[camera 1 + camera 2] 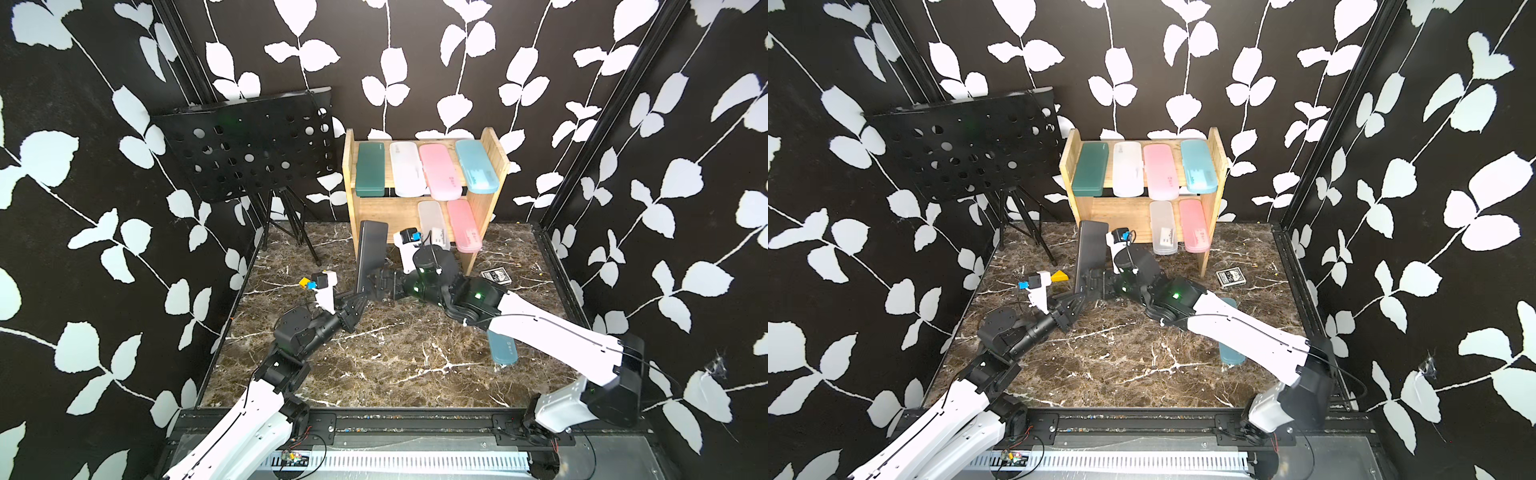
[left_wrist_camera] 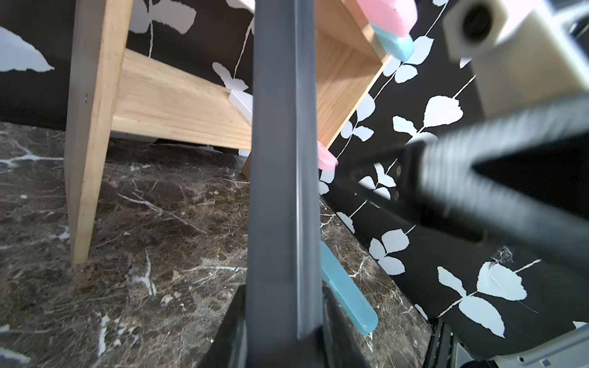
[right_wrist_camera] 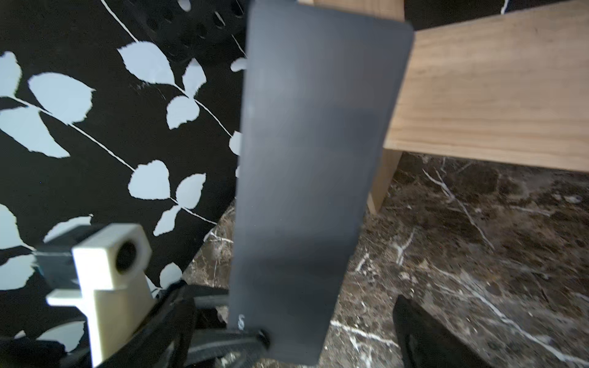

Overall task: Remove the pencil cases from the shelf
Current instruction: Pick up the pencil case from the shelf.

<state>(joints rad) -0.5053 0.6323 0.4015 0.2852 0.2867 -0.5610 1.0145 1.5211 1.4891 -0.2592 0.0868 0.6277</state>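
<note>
Near right, the teal case [image 1: 503,349] lies on the marble table [image 1: 395,365], mostly hidden under the right forearm. Mid-table, the left gripper [image 1: 362,297] is pinched nearly closed on the near end of the black case [image 1: 371,249]. The case tilts steeply, its far end raised just in front of the shelf [image 1: 349,187]. The right gripper [image 1: 374,286] is spread fully, straddling that same end and holding nothing. Risk: a long case on an end pinch may pivot or slip, and a sideways swing would clip a right finger or the shelf's left panel. Far: the dark green case [image 1: 370,168], frosted case [image 1: 408,168], pink case [image 1: 439,171] and light blue case [image 1: 476,165] sit on the top tier. The lower frosted case [image 1: 432,222] and lower pink case [image 1: 464,224] overhang beside the right wrist, so a bump could drop them. Can't tell whether the right fingers touch the black case, or whether its near end rests on the table.
</note>
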